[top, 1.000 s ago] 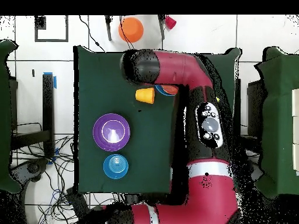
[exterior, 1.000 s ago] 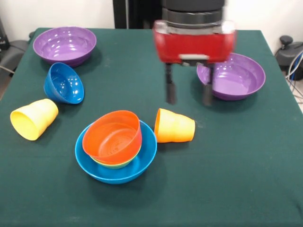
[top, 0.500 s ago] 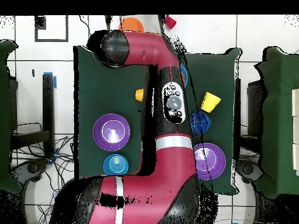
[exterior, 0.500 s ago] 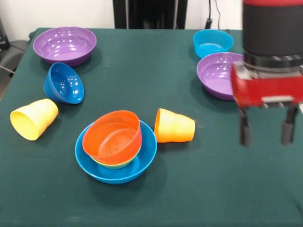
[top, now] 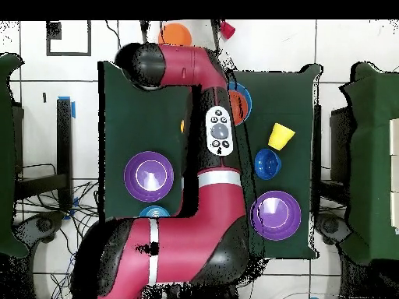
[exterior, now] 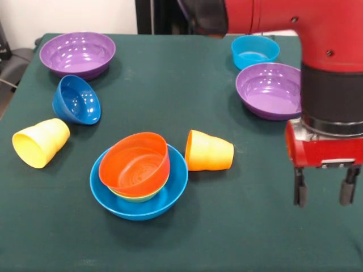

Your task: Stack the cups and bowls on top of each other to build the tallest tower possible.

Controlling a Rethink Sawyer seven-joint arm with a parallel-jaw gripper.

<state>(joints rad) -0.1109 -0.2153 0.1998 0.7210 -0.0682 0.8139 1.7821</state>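
The jaws [exterior: 325, 194] hang with their two black fingers spread wide, holding nothing and touching nothing, over bare green cloth of the worktop [exterior: 170, 85]. Places below are given as the front view shows them. Nearest to the left of the jaws lies the glossy orange plastic cup with a bulging stepped base [exterior: 209, 151], tipped on its side with its mouth turned away from the jaws. Just beyond it, touching or nearly touching its rim, sits the large glossy blue plastic bowl [exterior: 170, 195], upright; it holds a smaller green bowl [exterior: 136, 198], of which only a thin rim shows, and nested in that an orange plastic bowl [exterior: 135, 163] tilted toward the camera. Further left, well apart, the yellow plastic cup [exterior: 41, 141] lies on its side, and the small dark blue bowl [exterior: 76, 100] rests tilted on its edge. Behind the jaws stands one wide shallow purple bowl [exterior: 271, 90], upright and empty, with the small cyan bowl [exterior: 255, 51] just behind it, also empty. The other purple bowl [exterior: 77, 53] sits empty at the far left corner.
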